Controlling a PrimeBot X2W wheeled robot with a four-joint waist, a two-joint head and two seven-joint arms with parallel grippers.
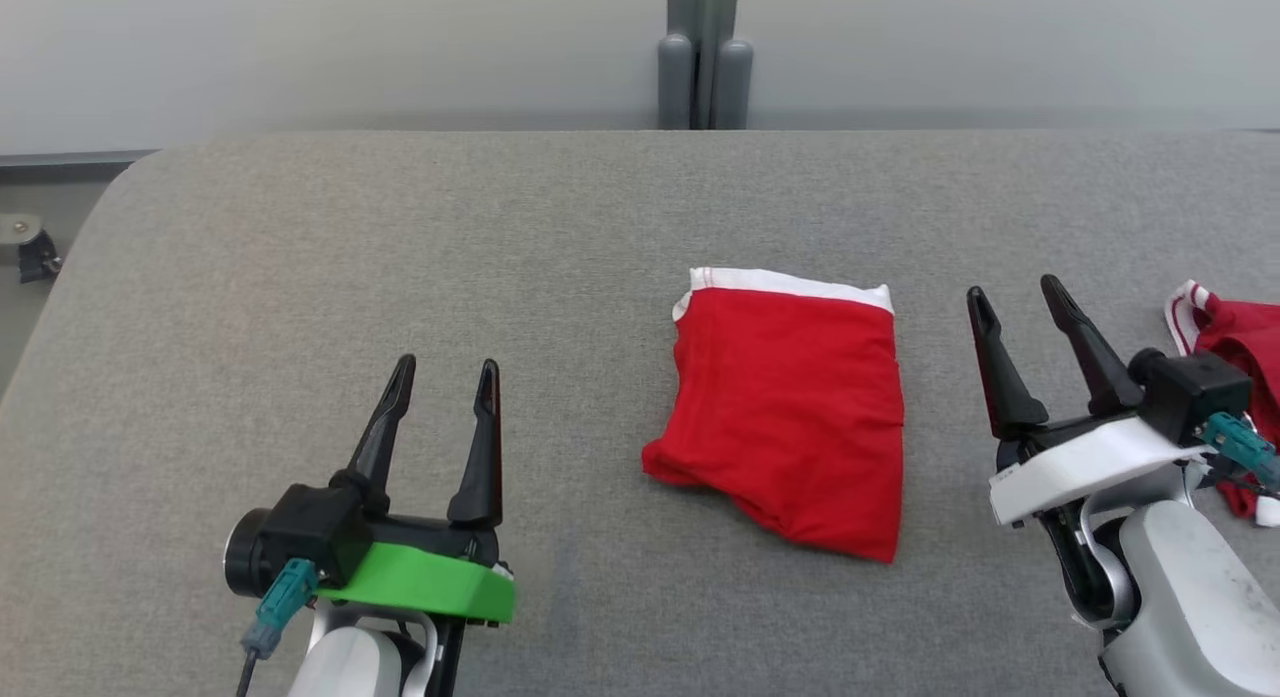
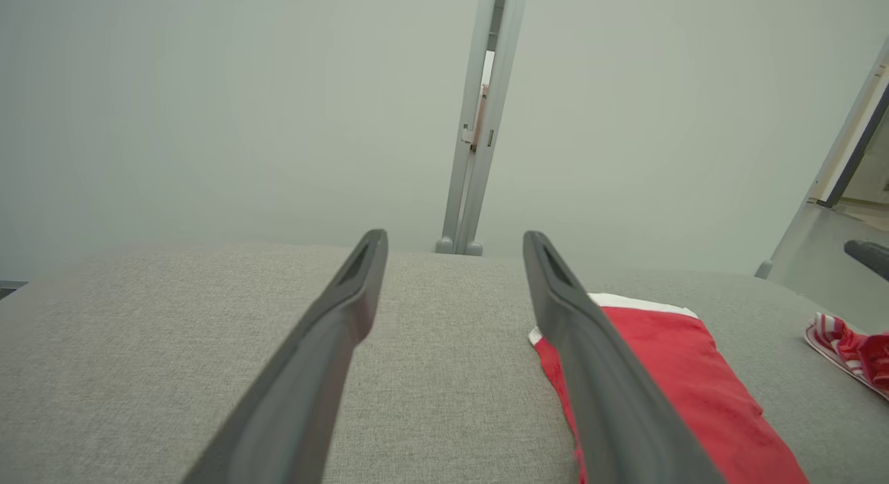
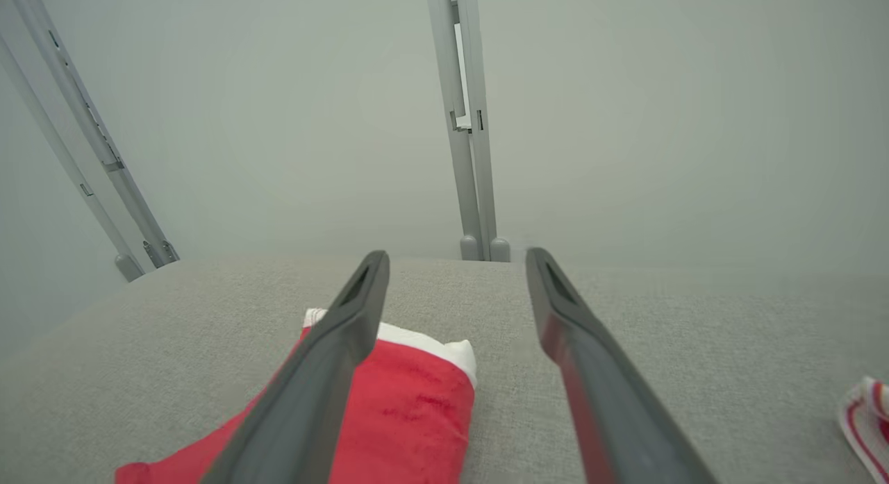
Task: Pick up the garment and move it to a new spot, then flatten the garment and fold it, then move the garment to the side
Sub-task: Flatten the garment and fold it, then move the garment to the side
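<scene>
The garment [image 1: 790, 417], red with a white band along its top edge, lies folded just right of centre in the head view, flat on the grey fabric table [image 1: 400, 237]. Its lower left corner bulges out unevenly, and the layers under the top face are hidden. In the left wrist view the right-hand finger covers the garment's left edge and the bottom of the frame cuts off its lower part. In the right wrist view the left-hand finger crosses it, and again only the banded end and part of the red face show.

The left gripper [image 1: 446, 367] sits at the lower left of the head view, jaws spread and empty, well apart from the garment. The right gripper [image 1: 1014, 289] stands at the right, close beside the garment's right edge but not touching it, jaws likewise parted with nothing between them.

A second red cloth [image 1: 1235, 347] with white striped trim lies at the far right, cut off by the frame and partly hidden behind the right wrist. What sort of piece it is cannot be made out.

A grey post [image 1: 700, 67] rises at top centre against the pale wall [image 1: 300, 47].
</scene>
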